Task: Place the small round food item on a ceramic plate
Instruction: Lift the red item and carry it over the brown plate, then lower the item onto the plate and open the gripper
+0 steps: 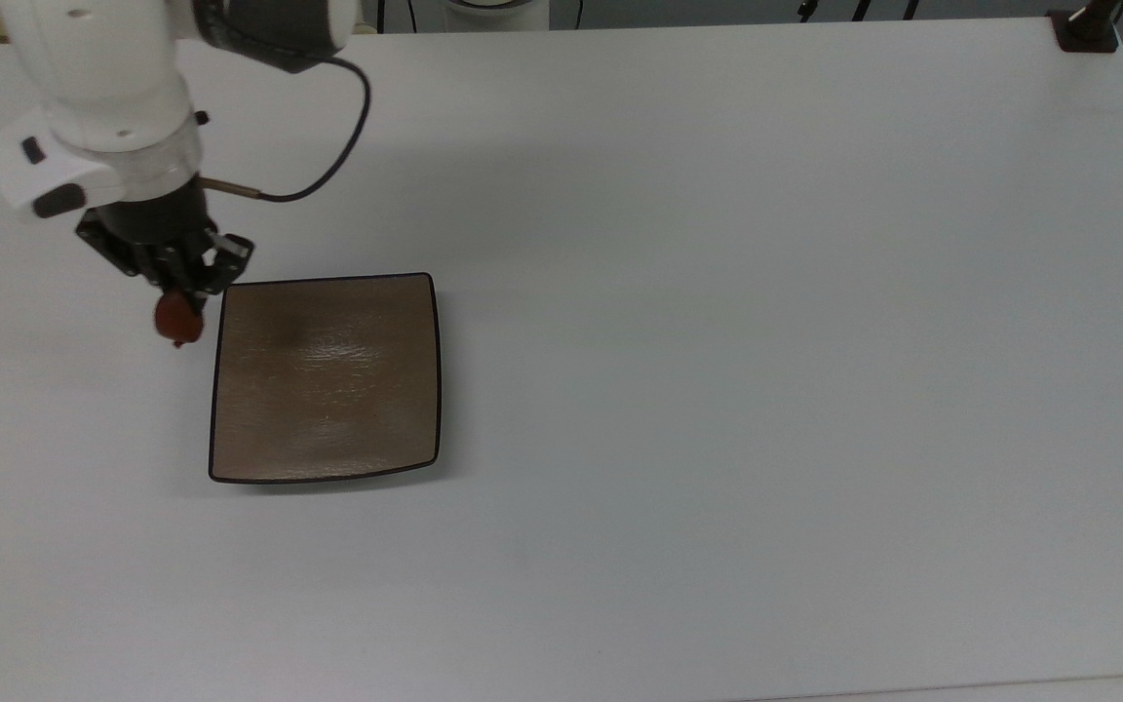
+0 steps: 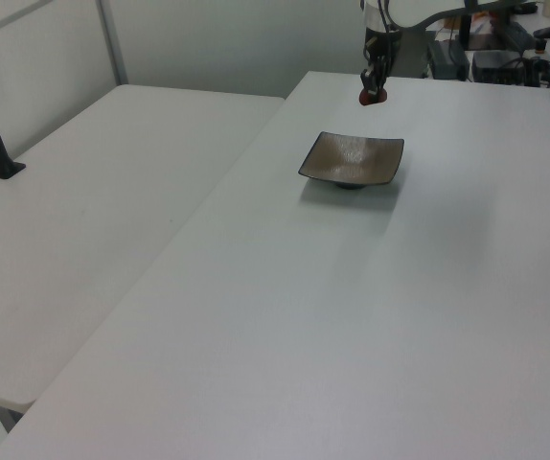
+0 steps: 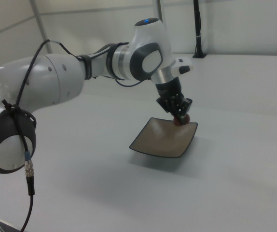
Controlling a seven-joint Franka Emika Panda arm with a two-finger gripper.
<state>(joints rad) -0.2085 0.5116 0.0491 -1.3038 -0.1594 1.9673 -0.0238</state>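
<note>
The small round food item, a glossy reddish-brown lump, hangs in the air with my gripper shut on it. In the top view it is just off the upper left corner of the ceramic plate, a square tan-brown dish with a dark rim. The left view shows the food item held well above the table behind the plate. In the right view my gripper holds the food item over the far corner of the plate.
The white table spreads wide to the top view's right of the plate. A black post base sits at the top view's upper right corner. A second white table adjoins at the left view's left. A black cable loops from my wrist.
</note>
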